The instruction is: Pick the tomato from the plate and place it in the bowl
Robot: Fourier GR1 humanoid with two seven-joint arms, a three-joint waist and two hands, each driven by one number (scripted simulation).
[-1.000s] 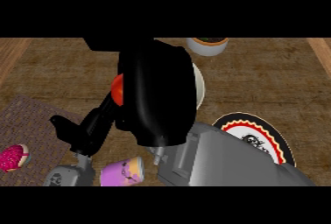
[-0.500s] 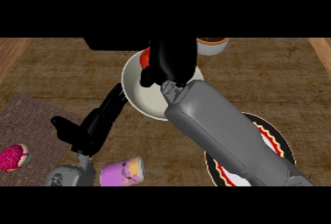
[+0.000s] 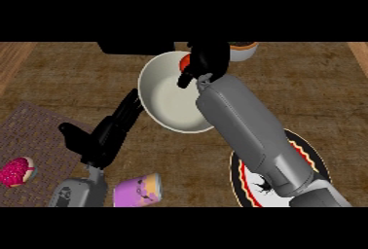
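A red tomato (image 3: 185,61) shows only as a sliver inside my right hand (image 3: 207,59), whose fingers curl round it. That hand hangs over the far right rim of the cream bowl (image 3: 167,99), at the middle of the counter. The grey right forearm (image 3: 248,131) runs down from there across the black, red and white plate (image 3: 310,156) at the lower right and hides much of it. My left hand (image 3: 106,133) lies left of the bowl with straight fingers reaching towards its left rim, holding nothing.
A purple cup (image 3: 138,190) lies on its side below the bowl. A pink doughnut (image 3: 16,171) sits on a woven mat (image 3: 32,127) at the left. A small brown-filled cup (image 3: 244,49) and a dark object (image 3: 133,47) stand at the counter's far edge.
My right arm has moved, carrying the tomato over the bowl's far rim. The left hand has stayed where it was.
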